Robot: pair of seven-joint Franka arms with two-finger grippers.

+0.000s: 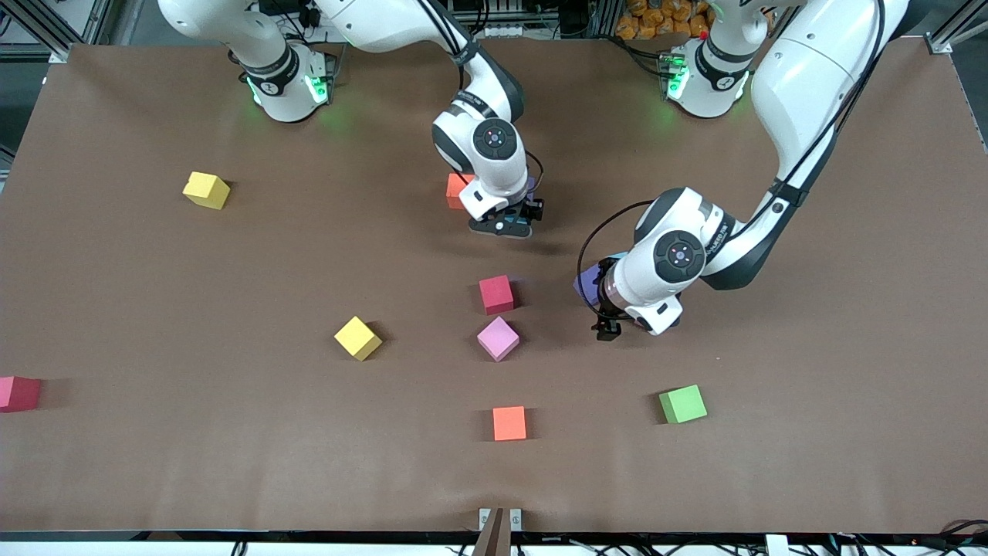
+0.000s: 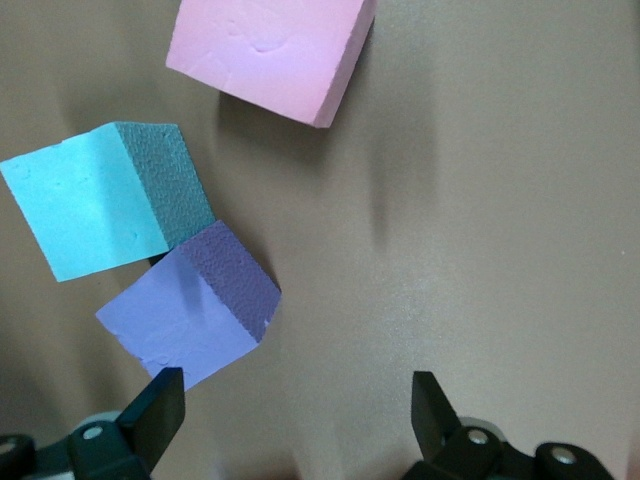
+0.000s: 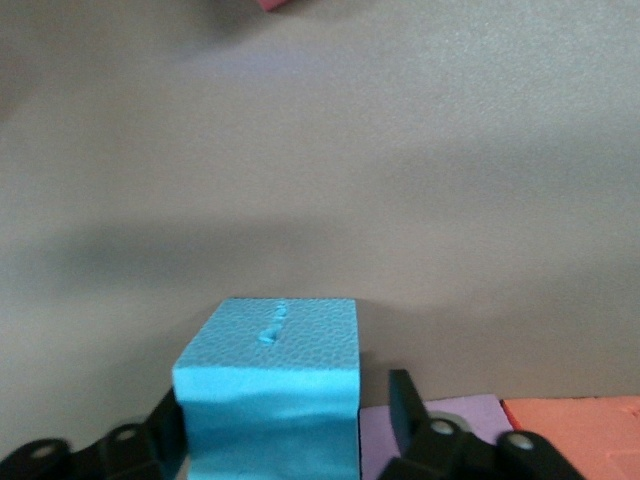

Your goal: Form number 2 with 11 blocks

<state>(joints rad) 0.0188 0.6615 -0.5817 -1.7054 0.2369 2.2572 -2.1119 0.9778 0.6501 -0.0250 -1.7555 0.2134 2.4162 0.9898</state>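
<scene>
On the brown tabletop (image 1: 154, 309) lie scattered blocks: two yellow (image 1: 207, 190), two red (image 1: 495, 294), two orange (image 1: 509, 423), two pink (image 1: 498, 338), one green (image 1: 682, 404). The left gripper (image 2: 295, 420), released, hovers by a purple (image 2: 190, 315) and a blue block (image 2: 100, 210). The right gripper (image 3: 285, 420) straddles another blue block (image 3: 268, 395), fingers apart. No digit is formed.

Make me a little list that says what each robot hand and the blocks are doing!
right gripper: open, fingers either side of the light blue block
beside it: purple block, then orange block
left gripper: open, over the table by a second purple block
scattered blocks: yellow block, red block, pink block, green block
number 2: not formed yet
</scene>
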